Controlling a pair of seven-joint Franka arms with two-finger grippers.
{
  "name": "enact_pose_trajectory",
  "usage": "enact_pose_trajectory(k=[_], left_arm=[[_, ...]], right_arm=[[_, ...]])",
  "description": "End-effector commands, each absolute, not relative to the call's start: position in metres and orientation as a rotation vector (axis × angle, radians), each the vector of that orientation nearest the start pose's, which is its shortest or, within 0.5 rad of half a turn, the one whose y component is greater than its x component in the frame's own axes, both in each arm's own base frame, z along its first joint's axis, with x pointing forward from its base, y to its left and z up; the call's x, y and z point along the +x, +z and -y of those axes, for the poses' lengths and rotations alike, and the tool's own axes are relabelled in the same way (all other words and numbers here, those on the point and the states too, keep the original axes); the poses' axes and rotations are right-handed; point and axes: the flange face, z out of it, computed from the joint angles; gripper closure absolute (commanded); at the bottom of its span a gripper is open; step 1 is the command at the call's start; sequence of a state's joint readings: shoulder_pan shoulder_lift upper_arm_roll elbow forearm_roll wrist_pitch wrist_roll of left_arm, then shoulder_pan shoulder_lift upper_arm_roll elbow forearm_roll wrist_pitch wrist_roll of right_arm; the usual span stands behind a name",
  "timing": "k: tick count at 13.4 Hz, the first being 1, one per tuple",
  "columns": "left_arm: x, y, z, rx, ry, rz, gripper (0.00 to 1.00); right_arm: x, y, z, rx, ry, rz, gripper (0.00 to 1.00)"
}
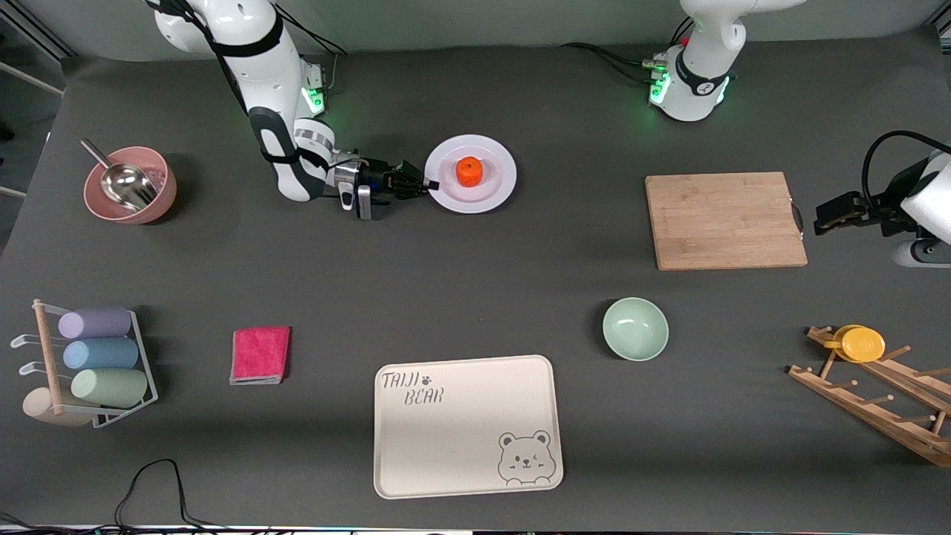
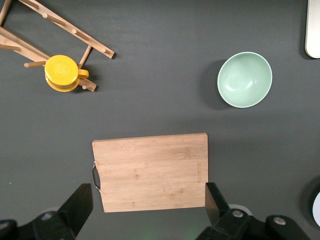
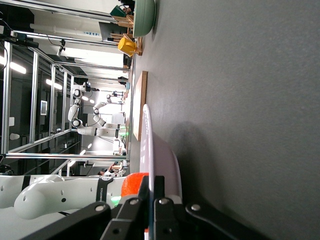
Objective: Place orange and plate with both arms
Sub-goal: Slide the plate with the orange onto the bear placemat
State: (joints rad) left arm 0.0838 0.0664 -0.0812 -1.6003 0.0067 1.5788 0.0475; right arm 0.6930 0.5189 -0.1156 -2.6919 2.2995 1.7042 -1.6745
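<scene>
Jaws pinching plate (image 1: 494,195) rim, right gripper (image 1: 429,186)

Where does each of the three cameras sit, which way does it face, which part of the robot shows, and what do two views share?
Front view: high across the table, facing both bases; right gripper shut on the round white plate holding the small orange.
Left wrist view: looks straight down, open left gripper over the rectangular wooden cutting board.
Right wrist view: low, sideways along the table, fingers clamping the plate's rim.
Shared: the pale green bowl appears in all three.
</scene>
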Motion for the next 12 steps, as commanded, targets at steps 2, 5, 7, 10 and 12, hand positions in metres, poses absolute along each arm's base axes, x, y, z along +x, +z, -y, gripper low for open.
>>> enact_pose_trajectory(k=[2, 5, 7, 10, 12], left_arm=[[0.566, 0.579, 0.010, -3.122, 0.142, -0.128, 0.00], [0.566, 0.579, 0.010, -3.121, 0.142, -0.128, 0.00], [0.566, 0.579, 0.007, -3.121, 0.144, -0.119, 0.00], [0.566, 0.579, 0.005, -3.122, 0.144, -0.114, 0.00], [0.566, 0.579, 0.005, -3.122, 0.144, -0.114, 0.00]], right_arm=[[0.237, 0.028, -0.239, -1.811, -0.139, -0.056, 1.00], [0.259, 0.046, -0.241, -1.762, -0.163, -0.101, 1.00], [0.280, 0.065, -0.246, -1.719, -0.148, -0.148, 1.00], [0.322, 0.097, -0.254, -1.699, -0.114, -0.193, 1.00], [0.350, 0.120, -0.261, -1.693, -0.102, -0.231, 1.00]])
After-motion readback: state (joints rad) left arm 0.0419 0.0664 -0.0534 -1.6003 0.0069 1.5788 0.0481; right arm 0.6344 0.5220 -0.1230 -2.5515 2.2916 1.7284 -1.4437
